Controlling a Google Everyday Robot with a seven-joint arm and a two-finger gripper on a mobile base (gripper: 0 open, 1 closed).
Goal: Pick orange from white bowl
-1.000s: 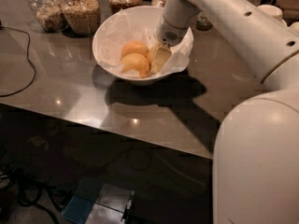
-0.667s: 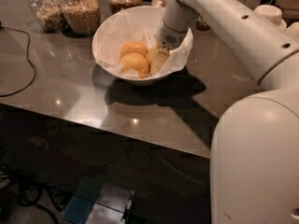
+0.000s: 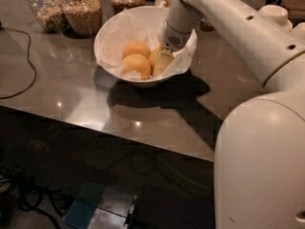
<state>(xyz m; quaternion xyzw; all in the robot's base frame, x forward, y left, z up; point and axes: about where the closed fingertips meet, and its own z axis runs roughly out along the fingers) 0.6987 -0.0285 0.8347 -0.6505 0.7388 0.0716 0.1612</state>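
Nearest us, the grey table (image 3: 71,99) carries the white bowl (image 3: 107,42), where two other citrus fruits (image 3: 137,66) lie on crumpled paper and the orange (image 3: 153,57) sits beside them, partly hidden. The gripper (image 3: 163,62) reaches down into the bowl, right against the orange; we cannot tell whether it has hold of it. Glass jars (image 3: 83,11) stand beyond.

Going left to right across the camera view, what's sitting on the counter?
Black cable → two glass jars → white bowl, left rim → fruit in the bowl → gripper, down in the bowl's right side → stack of small white dishes.
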